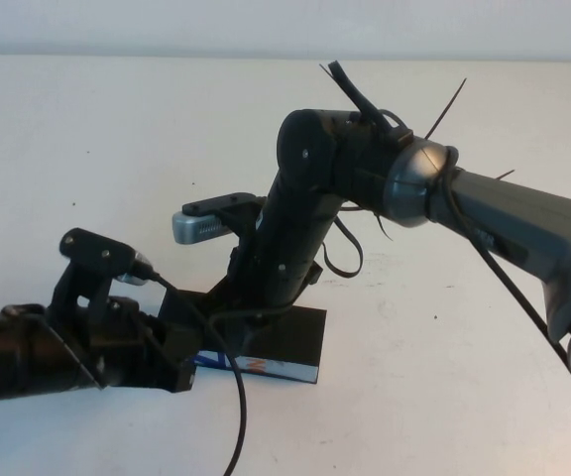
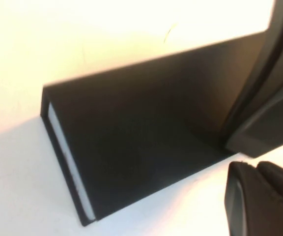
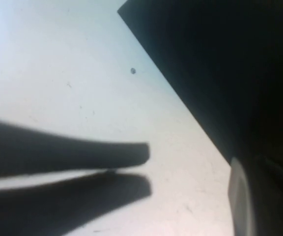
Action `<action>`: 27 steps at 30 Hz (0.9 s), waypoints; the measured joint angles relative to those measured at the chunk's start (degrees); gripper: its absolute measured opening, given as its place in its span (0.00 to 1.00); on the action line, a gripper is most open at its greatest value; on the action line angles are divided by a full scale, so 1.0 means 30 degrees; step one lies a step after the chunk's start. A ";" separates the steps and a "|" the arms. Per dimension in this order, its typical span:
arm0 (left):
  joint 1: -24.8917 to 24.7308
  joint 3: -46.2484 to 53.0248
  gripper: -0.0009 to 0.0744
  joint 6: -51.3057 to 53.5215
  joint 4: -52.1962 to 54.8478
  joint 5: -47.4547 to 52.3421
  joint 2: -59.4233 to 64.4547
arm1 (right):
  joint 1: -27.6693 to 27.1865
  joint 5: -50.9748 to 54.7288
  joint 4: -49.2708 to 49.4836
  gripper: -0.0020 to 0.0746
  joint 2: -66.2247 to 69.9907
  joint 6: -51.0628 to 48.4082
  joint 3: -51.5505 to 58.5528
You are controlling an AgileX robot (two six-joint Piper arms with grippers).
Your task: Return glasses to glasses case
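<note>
- High view: glasses case (image 1: 295,342) is being crowded on the table (image 1: 87,139) by both arms; glasses cannot be seen.
- Left tool (image 2: 259,196) is sitting beside the case; right tool (image 1: 236,283) above it. Both are closed.
- Risk: case being shoved or arms colliding.

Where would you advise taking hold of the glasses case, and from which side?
Probably pinch the glasses case across its thin height at the white front edge, coming from the robot's side: it lies flat with that edge exposed. The left gripper is at its left end, the right gripper low over it.
</note>
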 joint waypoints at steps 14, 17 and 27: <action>0.0000 0.1000 0.01 -0.0834 0.0026 -0.2798 -1.0463 | 0.0000 0.0088 -0.3659 0.01 -0.5327 0.2409 0.0114; 0.0000 0.1967 0.01 -0.0863 -0.0054 -0.4256 -1.3360 | 0.0032 0.0161 -0.4699 0.01 -0.7181 0.3235 0.0281; 0.0000 0.6229 0.01 -0.0773 -0.1661 -0.8252 -2.1536 | 0.0075 0.0236 -0.6638 0.01 -1.6278 0.4528 0.6811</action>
